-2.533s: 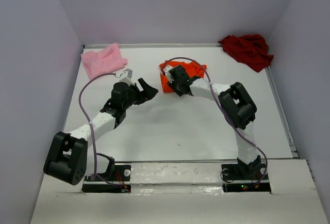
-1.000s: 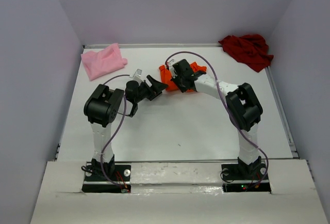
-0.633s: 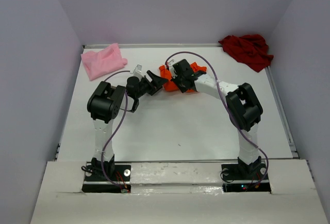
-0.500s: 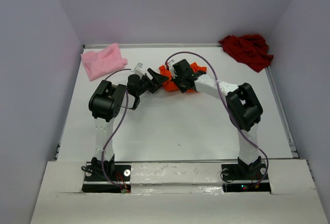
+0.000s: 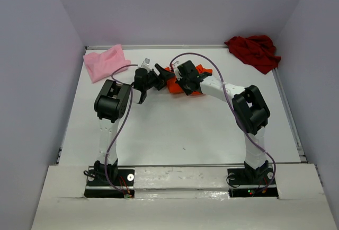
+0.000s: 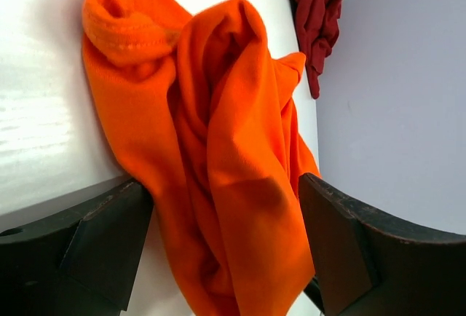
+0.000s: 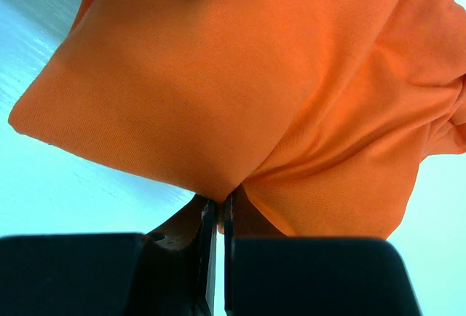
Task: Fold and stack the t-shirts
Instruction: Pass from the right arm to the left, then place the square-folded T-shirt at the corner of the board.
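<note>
The bright orange t-shirt (image 5: 195, 79) lies bunched at the middle back of the table. My right gripper (image 5: 180, 83) is shut on a fold of it (image 7: 240, 112). My left gripper (image 5: 162, 77) is open, and its two dark fingers (image 6: 102, 247) straddle the left edge of the orange shirt (image 6: 233, 163). The light pink t-shirt (image 5: 105, 62) lies crumpled at the back left corner. The dark red t-shirt (image 5: 254, 50) lies crumpled at the back right corner, and it also shows in the left wrist view (image 6: 317, 10).
Grey walls enclose the white table (image 5: 180, 129) on three sides. A purple cable (image 5: 212, 71) loops over the right arm, and another runs along the left arm.
My left arm has swung down and forward, bringing its open gripper from a short way off to the orange shirt's left edge. My right gripper has stayed on the shirt, which shifted slightly back.
</note>
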